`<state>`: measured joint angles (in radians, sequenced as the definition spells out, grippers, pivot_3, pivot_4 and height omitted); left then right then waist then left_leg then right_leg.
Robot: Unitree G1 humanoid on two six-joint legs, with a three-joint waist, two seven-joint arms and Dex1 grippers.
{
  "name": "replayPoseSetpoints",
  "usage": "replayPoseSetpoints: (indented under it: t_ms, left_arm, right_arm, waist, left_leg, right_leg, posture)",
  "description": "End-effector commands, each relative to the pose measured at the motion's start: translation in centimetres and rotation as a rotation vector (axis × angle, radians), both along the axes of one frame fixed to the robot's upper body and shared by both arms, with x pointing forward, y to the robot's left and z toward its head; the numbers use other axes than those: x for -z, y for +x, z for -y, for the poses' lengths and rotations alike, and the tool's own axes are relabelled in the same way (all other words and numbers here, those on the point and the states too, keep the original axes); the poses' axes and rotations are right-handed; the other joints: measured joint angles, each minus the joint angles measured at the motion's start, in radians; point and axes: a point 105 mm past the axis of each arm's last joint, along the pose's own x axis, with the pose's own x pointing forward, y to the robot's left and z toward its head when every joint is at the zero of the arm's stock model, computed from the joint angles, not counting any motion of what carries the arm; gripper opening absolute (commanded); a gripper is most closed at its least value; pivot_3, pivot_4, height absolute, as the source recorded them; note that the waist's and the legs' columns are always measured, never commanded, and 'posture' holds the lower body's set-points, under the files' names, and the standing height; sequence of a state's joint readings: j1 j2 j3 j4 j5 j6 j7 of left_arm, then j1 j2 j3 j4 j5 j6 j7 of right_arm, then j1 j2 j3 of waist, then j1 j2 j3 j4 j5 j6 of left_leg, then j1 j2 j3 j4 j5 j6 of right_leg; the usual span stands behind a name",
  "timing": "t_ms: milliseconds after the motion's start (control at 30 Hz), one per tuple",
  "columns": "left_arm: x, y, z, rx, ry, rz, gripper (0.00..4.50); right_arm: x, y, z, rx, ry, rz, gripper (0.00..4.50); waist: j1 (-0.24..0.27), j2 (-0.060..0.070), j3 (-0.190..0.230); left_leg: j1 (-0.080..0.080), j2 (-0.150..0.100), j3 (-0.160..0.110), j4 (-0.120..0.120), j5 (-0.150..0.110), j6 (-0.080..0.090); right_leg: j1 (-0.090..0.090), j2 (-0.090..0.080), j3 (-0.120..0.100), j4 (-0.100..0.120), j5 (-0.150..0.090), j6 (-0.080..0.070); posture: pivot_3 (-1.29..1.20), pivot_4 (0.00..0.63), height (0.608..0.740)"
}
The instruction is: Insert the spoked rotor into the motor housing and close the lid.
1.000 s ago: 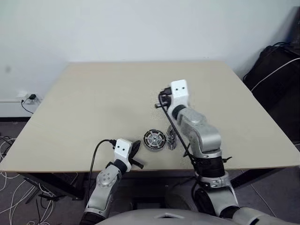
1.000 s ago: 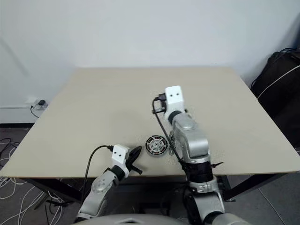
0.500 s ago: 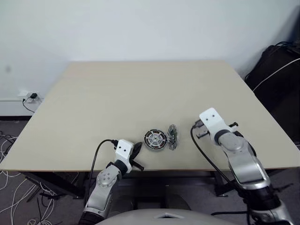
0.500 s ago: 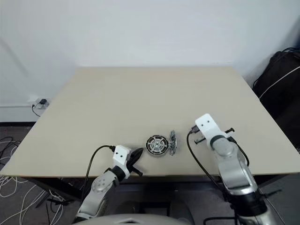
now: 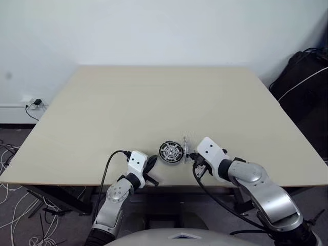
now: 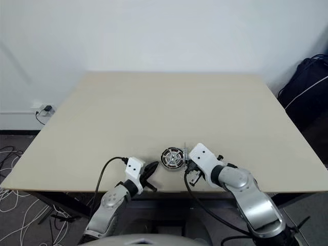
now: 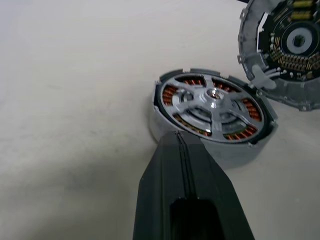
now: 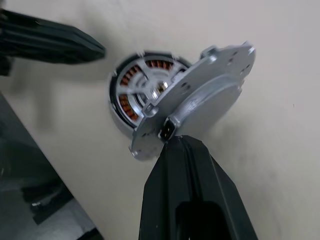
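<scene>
Housing [image 7: 212,117] sits near the table's [image 5: 154,102] front edge, rotor [image 7: 214,97] seated inside, copper windings visible between the spokes. Lid [image 8: 200,95] stands tilted on edge against the housing's right side. Right gripper [image 8: 187,150], fingers closed, empty, points down-left at the lid's back. Left gripper [image 7: 182,150], fingers closed, empty, lies low, just left of the housing.
</scene>
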<state>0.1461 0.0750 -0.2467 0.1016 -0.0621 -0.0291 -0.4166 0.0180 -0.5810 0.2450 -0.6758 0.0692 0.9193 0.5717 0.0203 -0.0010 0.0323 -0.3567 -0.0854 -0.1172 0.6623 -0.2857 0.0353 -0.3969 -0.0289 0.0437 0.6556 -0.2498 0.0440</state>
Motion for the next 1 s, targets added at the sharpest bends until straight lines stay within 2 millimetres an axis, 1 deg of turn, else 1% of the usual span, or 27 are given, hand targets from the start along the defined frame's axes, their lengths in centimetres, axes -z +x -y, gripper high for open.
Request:
replayPoseSetpoints:
  t_ms: [33,433,600,700,767,833,1000]
  left_arm:
    - [-1.3,0.5,0.1,0.001,-0.017,0.048,0.00]
    - [-1.5,0.6,-0.4,-0.020,-0.014,0.062,0.00]
    - [-1.6,0.7,-0.5,-0.020,-0.012,0.064,0.00]
    - [-1.6,0.7,-0.5,-0.019,-0.011,0.065,0.00]
    - [-1.6,0.7,-0.5,-0.020,-0.011,0.066,0.00]
    - [-1.6,0.6,-0.5,-0.022,-0.012,0.065,0.00]
    - [-1.6,0.6,-0.5,-0.026,-0.015,0.063,0.00]
  right_arm:
    - [-1.3,0.1,-1.3,-0.067,0.054,0.046,0.01]
    - [0.5,2.2,-2.1,-0.048,0.088,0.032,0.01]
    - [1.3,2.4,-3.0,-0.063,0.111,0.006,0.01]
    - [1.7,2.1,-3.6,-0.087,0.113,-0.011,0.01]
    - [1.3,1.3,-4.0,-0.129,0.140,-0.015,0.01]
    - [0.6,0.9,-3.9,-0.145,0.173,-0.003,0.01]
    - [-2.7,0.2,-3.1,-0.170,0.319,0.092,0.01]
  waist:
    - [0.001,0.000,0.000]
    - [0.006,0.000,0.000]
    - [0.009,0.001,0.000]
    - [0.009,0.001,0.000]
    - [0.010,0.001,0.000]
    - [0.011,0.001,0.000]
    - [0.012,0.000,0.000]
  left_leg:
    - [0.000,0.000,0.000,0.000,0.000,0.000]
    - [0.000,0.000,0.000,0.000,0.000,0.000]
    - [0.000,0.000,0.000,0.000,0.000,0.000]
    - [0.000,0.000,0.000,0.000,0.000,0.000]
    - [0.000,0.000,0.000,0.000,0.000,0.000]
    - [0.000,0.000,0.000,0.000,0.000,0.000]
    - [-0.001,0.000,0.000,0.001,0.000,0.001]
  right_leg:
    - [0.000,0.000,0.000,0.000,0.000,0.000]
    - [0.000,0.000,0.000,0.000,0.000,0.000]
    - [-0.001,0.000,0.000,0.000,0.000,0.000]
    - [-0.001,0.000,0.000,0.000,0.000,0.000]
    - [-0.001,0.000,0.000,0.000,0.000,0.000]
    - [-0.001,0.000,0.000,0.000,0.000,0.000]
    - [0.000,0.000,0.000,0.000,0.000,0.000]
  posture:
    - [0.00,0.000,0.740]
    - [0.00,0.000,0.740]
    - [0.00,0.000,0.740]
    - [0.00,0.000,0.740]
    - [0.00,0.000,0.740]
    - [0.00,0.000,0.740]
    - [0.00,0.000,0.740]
